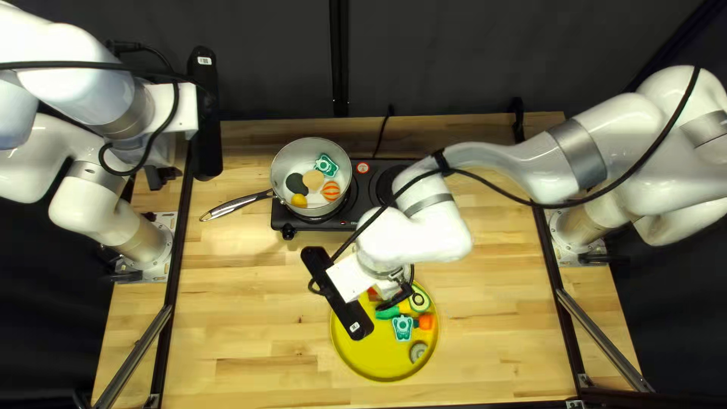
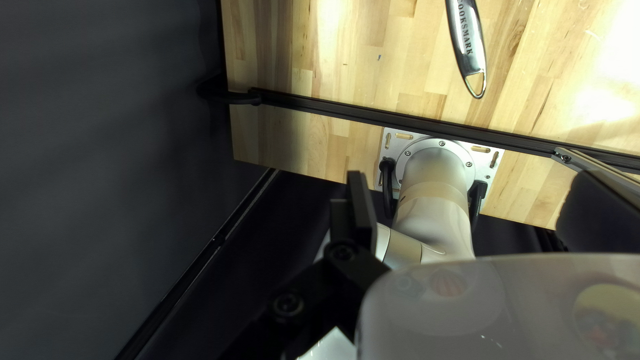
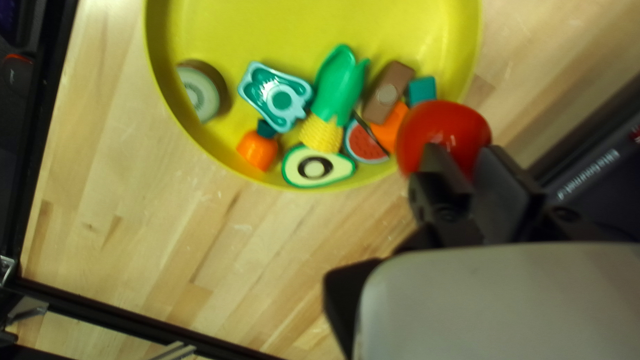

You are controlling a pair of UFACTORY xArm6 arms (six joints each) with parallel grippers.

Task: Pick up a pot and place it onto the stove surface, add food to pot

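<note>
The steel pot stands on the left burner of the black stove, with its long handle pointing left. Several toy foods lie inside it. My right gripper is shut on a round red toy food just over the far rim of the yellow plate. That plate still has a corn cob, an avocado half, a watermelon slice and other pieces. My left gripper hangs high over the table's left edge, open and empty; one finger shows.
The yellow plate sits near the table's front edge, with my right arm reaching over the stove's right burner to it. Black rails run along the table's sides. My left arm's base stands at the left edge.
</note>
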